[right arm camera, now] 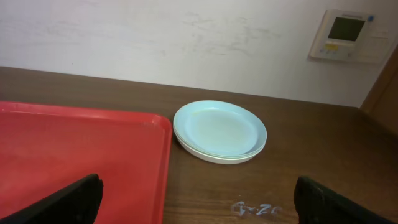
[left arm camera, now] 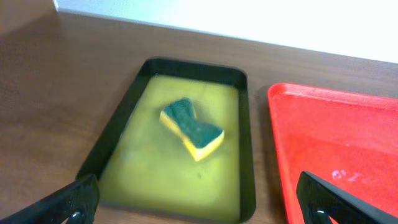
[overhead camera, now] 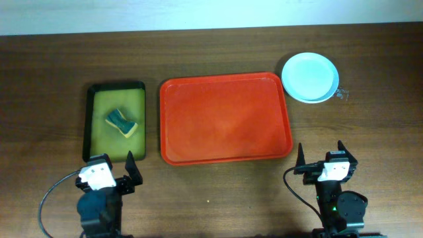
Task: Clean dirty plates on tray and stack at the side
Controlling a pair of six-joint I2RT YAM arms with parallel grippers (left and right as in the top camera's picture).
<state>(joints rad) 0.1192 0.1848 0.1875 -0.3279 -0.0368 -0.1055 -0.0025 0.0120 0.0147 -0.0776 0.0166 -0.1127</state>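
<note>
The plates (overhead camera: 310,77) sit in one stack on the table right of the red tray (overhead camera: 225,118), a pale mint-blue one on top and a white rim beneath; the right wrist view shows the stack (right arm camera: 219,131) too. The tray holds nothing; its edge shows in the left wrist view (left arm camera: 336,143) and in the right wrist view (right arm camera: 74,155). My left gripper (overhead camera: 114,173) is open and empty near the front edge, below the small tray. My right gripper (overhead camera: 320,160) is open and empty, in front of the red tray's right corner.
A black-rimmed yellow-green tray (overhead camera: 115,121) left of the red tray holds a green and yellow sponge (overhead camera: 122,123), also in the left wrist view (left arm camera: 191,128). Chalk marks (right arm camera: 256,210) are on the wood near the plates. A wall panel (right arm camera: 344,35) hangs behind.
</note>
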